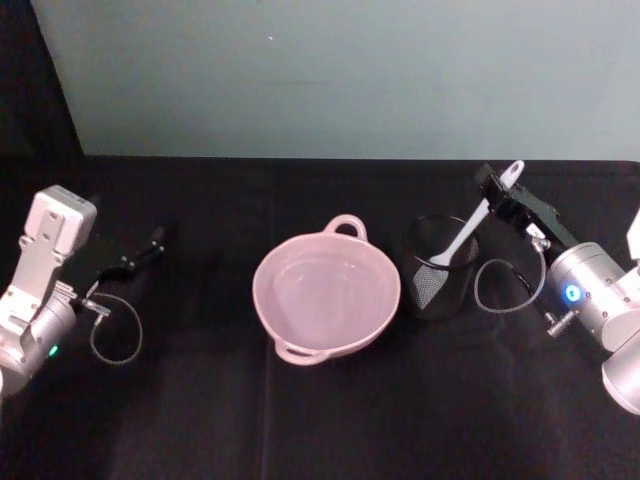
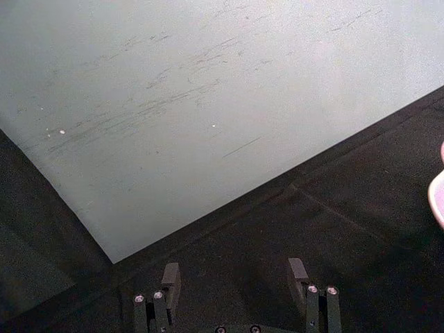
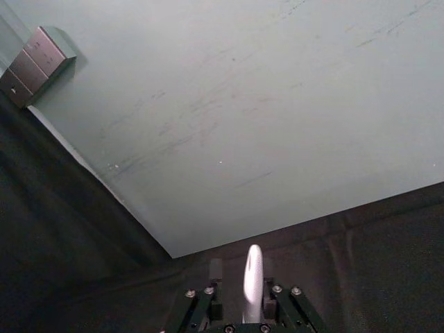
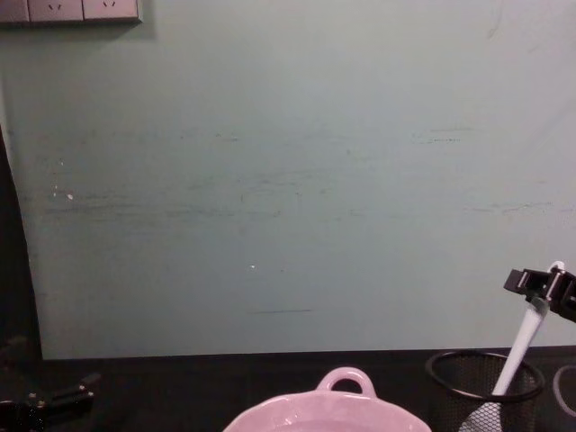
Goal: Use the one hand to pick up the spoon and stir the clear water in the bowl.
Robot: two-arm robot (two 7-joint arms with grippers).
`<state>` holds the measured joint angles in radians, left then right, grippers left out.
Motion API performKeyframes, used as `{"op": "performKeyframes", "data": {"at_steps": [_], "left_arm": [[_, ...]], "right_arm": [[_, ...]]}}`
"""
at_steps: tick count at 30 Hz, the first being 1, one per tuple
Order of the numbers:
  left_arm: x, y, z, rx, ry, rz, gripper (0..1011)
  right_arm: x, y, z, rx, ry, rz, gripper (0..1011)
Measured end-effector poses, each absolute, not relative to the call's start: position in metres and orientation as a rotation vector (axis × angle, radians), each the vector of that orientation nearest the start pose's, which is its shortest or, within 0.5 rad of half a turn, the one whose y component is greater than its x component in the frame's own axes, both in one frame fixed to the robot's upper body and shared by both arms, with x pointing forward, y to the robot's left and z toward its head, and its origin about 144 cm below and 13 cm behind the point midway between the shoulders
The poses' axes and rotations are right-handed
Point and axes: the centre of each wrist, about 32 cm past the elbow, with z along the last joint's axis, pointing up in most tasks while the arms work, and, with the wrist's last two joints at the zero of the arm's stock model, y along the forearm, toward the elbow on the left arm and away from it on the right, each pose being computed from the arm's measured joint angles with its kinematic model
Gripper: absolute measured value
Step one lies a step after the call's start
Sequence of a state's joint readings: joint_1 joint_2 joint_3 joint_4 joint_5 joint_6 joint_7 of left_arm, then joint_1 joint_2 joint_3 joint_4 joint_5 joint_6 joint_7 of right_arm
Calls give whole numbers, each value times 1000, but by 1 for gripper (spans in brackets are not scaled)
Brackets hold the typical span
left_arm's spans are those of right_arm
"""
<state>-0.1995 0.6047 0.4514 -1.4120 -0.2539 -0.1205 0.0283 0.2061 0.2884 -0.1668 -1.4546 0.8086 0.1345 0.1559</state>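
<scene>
The white spoon (image 1: pixel 465 235) leans in a black wire-mesh cup (image 1: pixel 440 298) with its wide head down inside and its handle slanting up to the right. My right gripper (image 1: pixel 497 195) is slightly open around the upper handle, just below the small hole at the end. In the right wrist view the spoon handle (image 3: pixel 253 276) stands between that gripper's (image 3: pixel 243 300) fingers. The pale-pink bowl (image 1: pixel 390 275) sits left of the cup, holding barely visible clear water (image 1: pixel 325 290). My left gripper (image 1: pixel 155 243) rests open at the far left, well away from the bowl.
The mesh cup nearly touches the bowl's right side. In the chest view the cup (image 4: pixel 450 382) stands right of the bowl's loop handle (image 4: pixel 346 382). Black cloth covers the table, and a pale green wall closes off the back.
</scene>
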Motion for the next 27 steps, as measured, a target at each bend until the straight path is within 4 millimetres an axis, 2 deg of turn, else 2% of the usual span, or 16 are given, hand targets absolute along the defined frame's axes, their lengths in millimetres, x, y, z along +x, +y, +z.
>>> {"op": "performKeyframes", "data": {"at_steps": [4, 12, 16, 17, 22, 27], "left_arm": [[489, 310, 1140, 304, -285, 1248, 1011], [489, 310, 1140, 304, -285, 1248, 1011], [489, 310, 1140, 304, -285, 1248, 1011], [489, 310, 1140, 304, -285, 1248, 1011], [489, 310, 1140, 305, -285, 1248, 1011], [489, 310, 1140, 304, -285, 1248, 1011]], "right_arm": [[514, -270, 1175, 313, 432, -1217, 420], [514, -270, 1175, 313, 430, -1218, 624], [514, -270, 1175, 312, 430, -1219, 794], [514, -270, 1175, 312, 429, -1219, 794], [514, -270, 1176, 312, 428, -1220, 952], [510, -273, 1181, 308, 415, -1213, 1002]]}}
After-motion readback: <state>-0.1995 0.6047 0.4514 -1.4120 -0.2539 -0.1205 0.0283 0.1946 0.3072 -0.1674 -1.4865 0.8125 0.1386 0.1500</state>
